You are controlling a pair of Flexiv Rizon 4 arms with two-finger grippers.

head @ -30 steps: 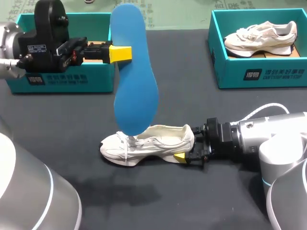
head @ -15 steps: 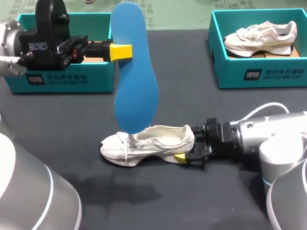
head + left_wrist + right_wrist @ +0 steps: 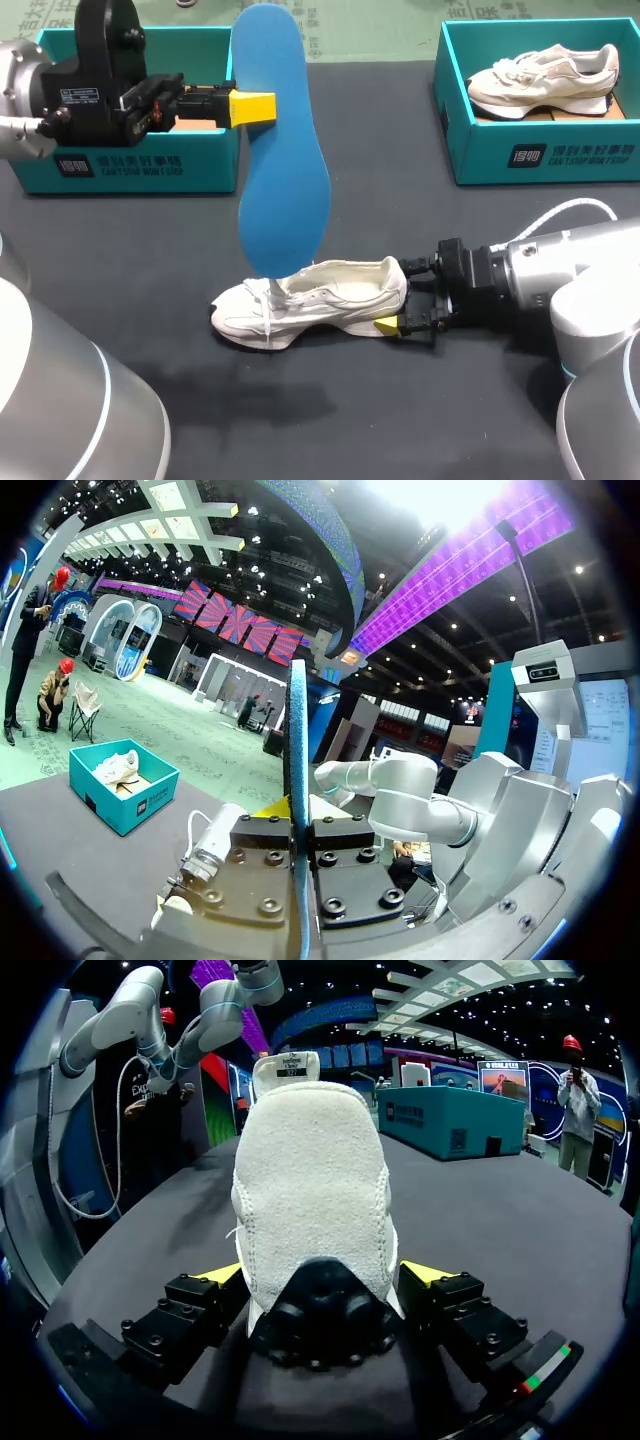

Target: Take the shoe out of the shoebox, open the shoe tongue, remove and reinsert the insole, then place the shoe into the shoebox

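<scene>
Insole (image 3: 285, 180) out of shoe (image 3: 320, 300), pinched upright by left end effector (image 3: 250, 108) upper left, toe dipping into shoe at lower centre; right end effector (image 3: 322, 1278) clamps heel. Reinsertion and return to shoebox (image 3: 130, 165) remain.

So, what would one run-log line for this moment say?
left gripper: shut on flat blue insole | right gripper: shut on heel of white lace-up sneaker
</scene>
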